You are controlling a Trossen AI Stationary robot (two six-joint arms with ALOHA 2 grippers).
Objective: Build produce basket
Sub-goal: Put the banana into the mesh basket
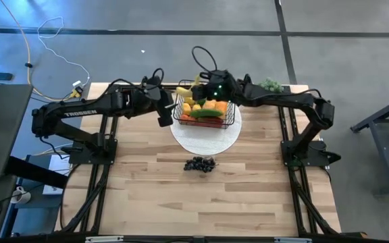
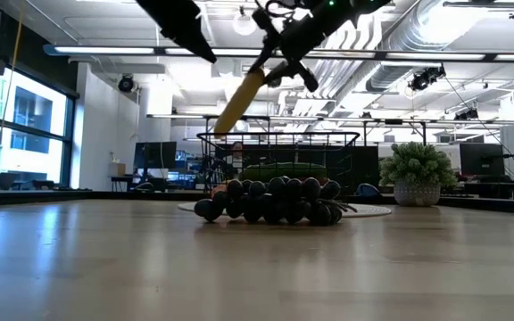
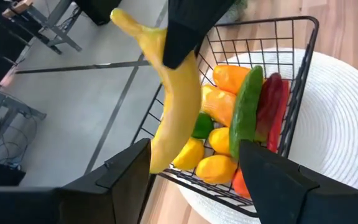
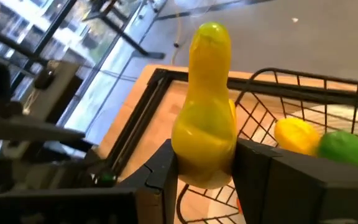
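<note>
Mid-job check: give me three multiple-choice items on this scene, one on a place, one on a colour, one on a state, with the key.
1. Where are the grapes?
A. in the basket
B. on the table, in front of the plate
C. in the left pincer

2. What colour is the fruit the right pincer grips?
A. yellow
B. red
C. purple

3. How is the left pincer?
A. shut on the cucumber
B. shut on the basket
C. open, holding nothing

Key: 1 B, the grapes lie on the wood beside the plate, outside the basket. 2 A, it holds the banana. 3 C, its fingers stand apart beside the basket.
</note>
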